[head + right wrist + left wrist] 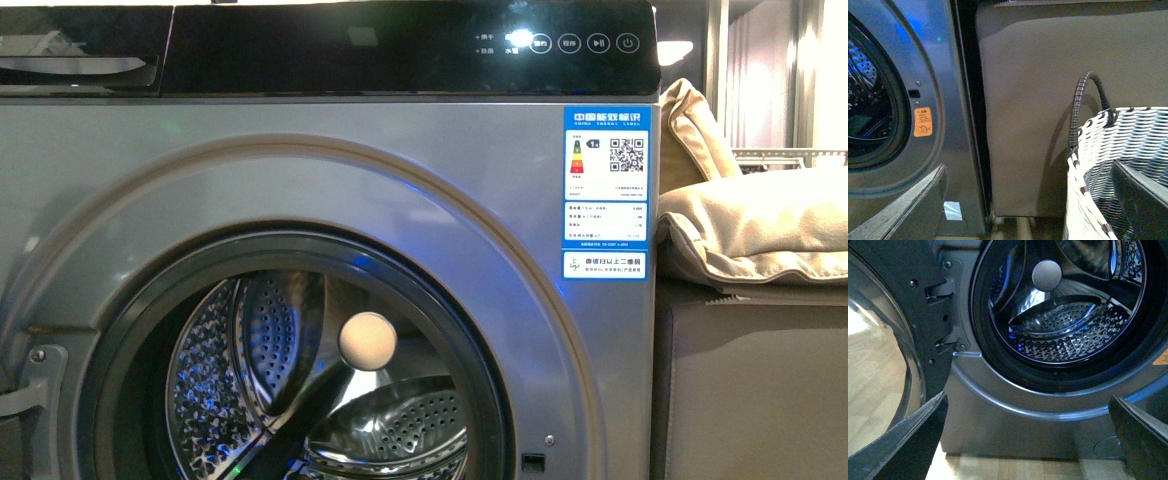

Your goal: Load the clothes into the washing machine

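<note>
The silver-grey washing machine (pixel 330 190) fills the front view, its porthole open onto the perforated steel drum (pixel 400 430). The drum also shows in the left wrist view (pixel 1063 330), with the open door (pixel 888 340) beside it. No teal-blue clothes are in view; inside the drum I see only metal. My left gripper (pixel 1030 440) is open and empty, low in front of the machine's base. My right gripper (pixel 1030 200) is open and empty, beside the machine (pixel 923 125) and over the rim of a woven basket (pixel 1118 165). Neither gripper shows in the front view.
A grey-brown cabinet (pixel 1048 110) stands right of the machine, also in the front view (pixel 750 390), with beige padded cushions (pixel 760 225) on top. The white and grey basket has a dark looped handle (pixel 1083 100). Wooden floor (pixel 1013 467) lies below the machine.
</note>
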